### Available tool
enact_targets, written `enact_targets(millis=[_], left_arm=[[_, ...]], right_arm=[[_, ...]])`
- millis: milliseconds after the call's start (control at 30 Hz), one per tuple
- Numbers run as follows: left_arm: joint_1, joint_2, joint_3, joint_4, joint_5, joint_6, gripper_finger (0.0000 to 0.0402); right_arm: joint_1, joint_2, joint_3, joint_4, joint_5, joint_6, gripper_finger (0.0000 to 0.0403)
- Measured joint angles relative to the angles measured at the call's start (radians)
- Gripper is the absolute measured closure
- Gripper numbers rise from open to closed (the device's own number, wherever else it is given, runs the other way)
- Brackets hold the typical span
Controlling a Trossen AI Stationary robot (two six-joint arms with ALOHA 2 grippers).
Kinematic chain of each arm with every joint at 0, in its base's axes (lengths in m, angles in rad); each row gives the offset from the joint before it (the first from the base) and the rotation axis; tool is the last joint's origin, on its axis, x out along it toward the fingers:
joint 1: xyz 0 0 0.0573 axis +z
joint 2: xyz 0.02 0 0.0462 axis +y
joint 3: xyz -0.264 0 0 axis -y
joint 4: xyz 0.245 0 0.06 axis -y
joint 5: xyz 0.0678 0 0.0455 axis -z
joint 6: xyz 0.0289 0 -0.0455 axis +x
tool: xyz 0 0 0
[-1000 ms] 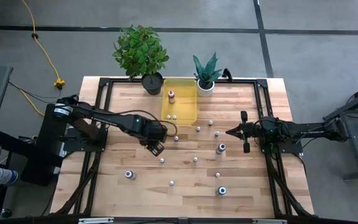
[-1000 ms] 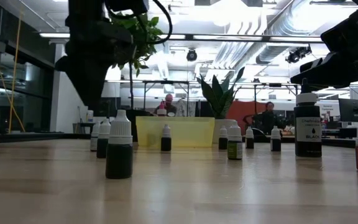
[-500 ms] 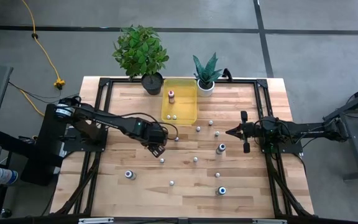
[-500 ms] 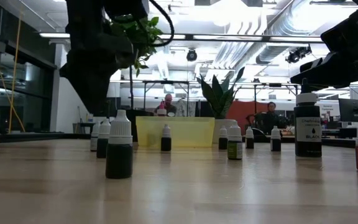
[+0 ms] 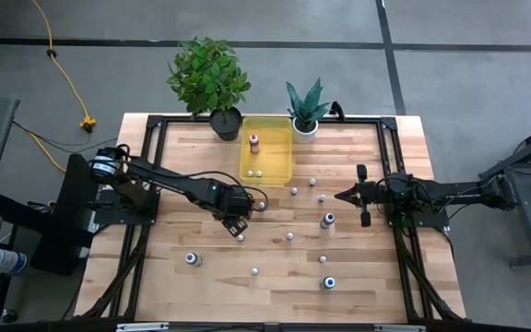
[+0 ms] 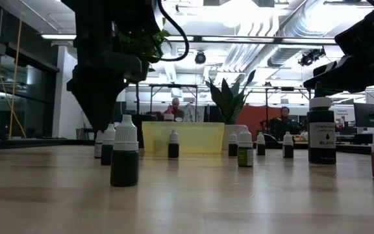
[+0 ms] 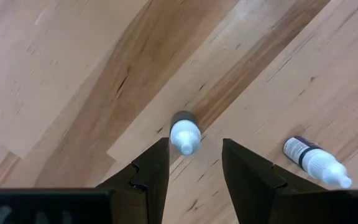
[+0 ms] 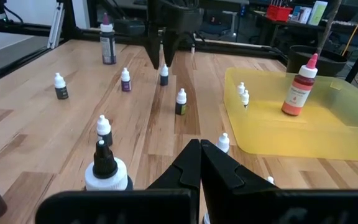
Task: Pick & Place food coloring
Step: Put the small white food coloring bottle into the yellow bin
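Since a second ago my left gripper shifted toward frame centre, jaws open over an upright bottle; another bottle beside. Right gripper closed, idle.

left pincer — parted, pointing down | right pincer — closed, idle

In the high view the left gripper now sits a little further toward the lower right of the frame than a second ago, closer above a small upright bottle. In the low view its dark bulk is lower and slightly further right.
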Motion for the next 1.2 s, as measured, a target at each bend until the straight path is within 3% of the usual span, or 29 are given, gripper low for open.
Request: enact_targets(millis=[867, 1200], left_arm=[[0.000, 0.022, 0.001, 0.001, -0.010, 0.032, 0.0262], [0.001, 0.022, 0.001, 0.001, -0.020, 0.053, 0.0310]], right_arm=[[0.000, 0.000, 0.000, 0.000, 0.000, 0.000, 0.0402], [0.000, 0.000, 0.000, 0.000, 0.000, 0.000, 0.0402]])
